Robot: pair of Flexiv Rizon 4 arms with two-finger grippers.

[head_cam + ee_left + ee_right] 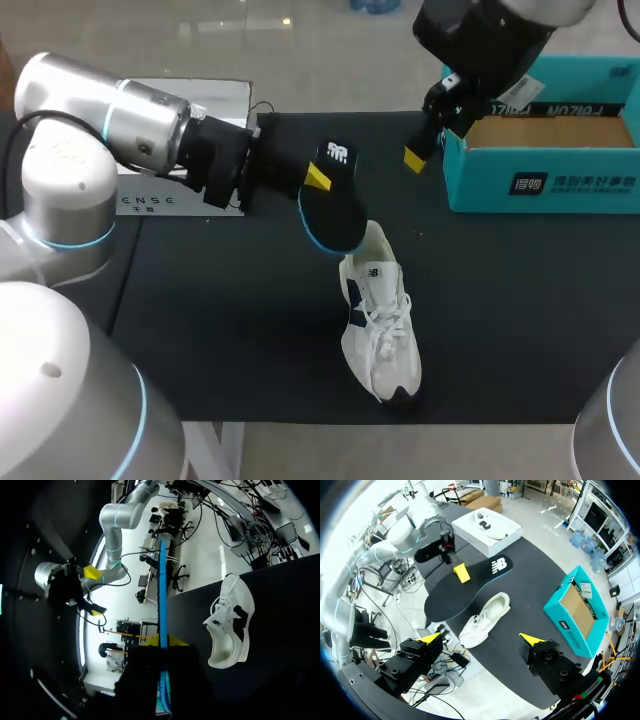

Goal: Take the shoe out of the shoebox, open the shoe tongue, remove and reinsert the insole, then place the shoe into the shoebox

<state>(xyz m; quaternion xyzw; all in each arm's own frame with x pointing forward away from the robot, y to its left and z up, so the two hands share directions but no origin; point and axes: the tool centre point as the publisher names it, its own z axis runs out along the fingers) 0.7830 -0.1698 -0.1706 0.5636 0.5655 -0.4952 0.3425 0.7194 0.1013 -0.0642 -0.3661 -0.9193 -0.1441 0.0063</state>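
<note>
My left tool [318, 178] pinches the insole [338, 215] near the shoe [380, 330] on the counter [230, 320]. My right tool [481, 639] hangs spread beside the shoebox [545, 185].

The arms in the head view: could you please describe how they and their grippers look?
The left arm and right arm are rounded silver-grey tubes with thin light-blue rings at the joints, ending in black wrist sections. The left gripper and right gripper are black and blocky, each with two fingers tipped bright yellow.
</note>
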